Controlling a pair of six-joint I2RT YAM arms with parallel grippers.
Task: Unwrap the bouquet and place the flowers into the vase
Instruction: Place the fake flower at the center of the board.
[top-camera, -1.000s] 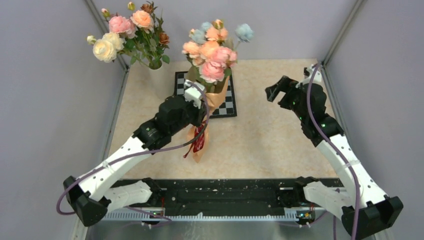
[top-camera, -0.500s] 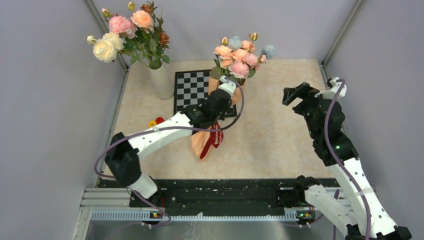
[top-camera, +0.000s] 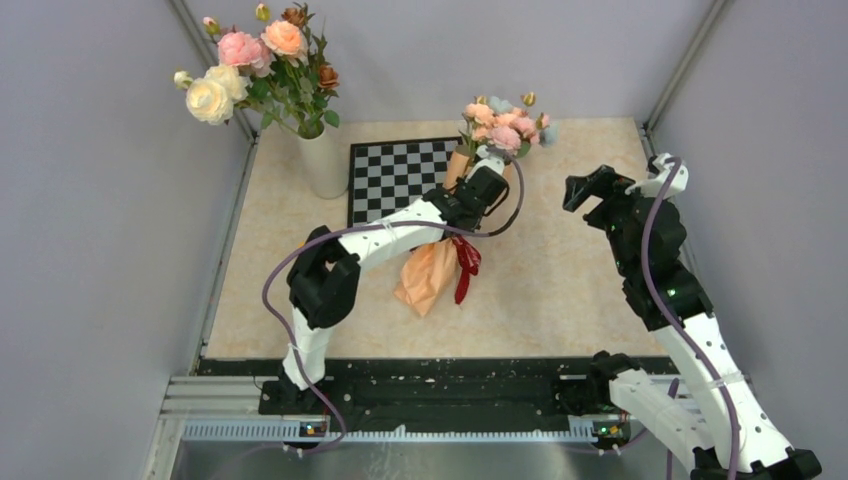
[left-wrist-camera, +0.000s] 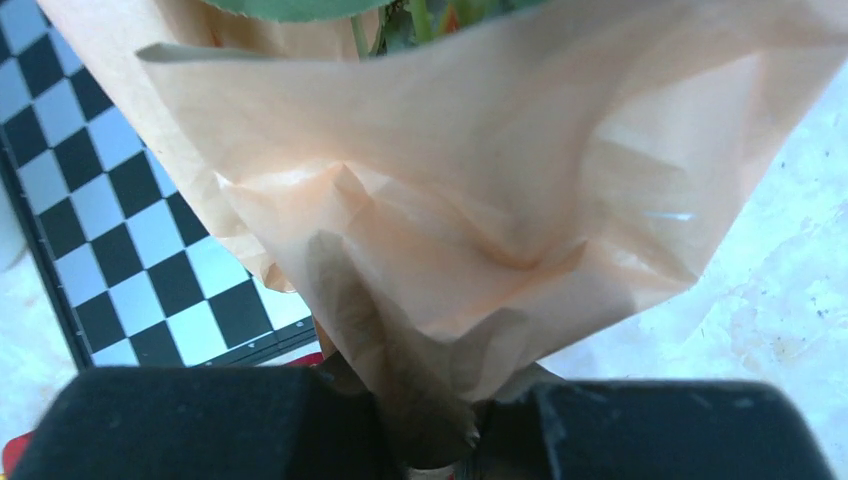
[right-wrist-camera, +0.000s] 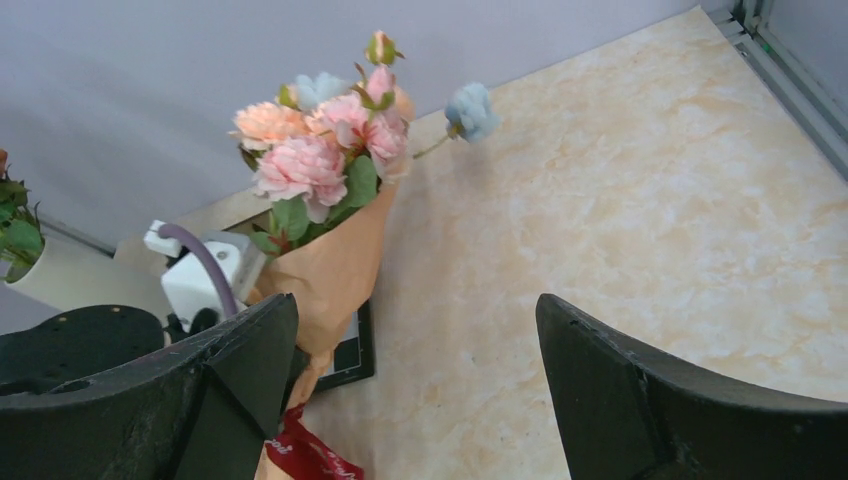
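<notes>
Across the table (top-camera: 560, 265), one bouquet (top-camera: 428, 276), one vase (top-camera: 325, 165), one chessboard (top-camera: 385, 175)

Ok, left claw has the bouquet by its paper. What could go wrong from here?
The left claw grips only crinkled paper, so the bouquet may slip or the paper tear. The ribbon is still on; if the open right claw tugs the flowers now, the whole bouquet may come along. The vase already holds roses, so room for more looks tight.

Overhead, wrist close-ups; common bouquet (top-camera: 428, 275)
</notes>
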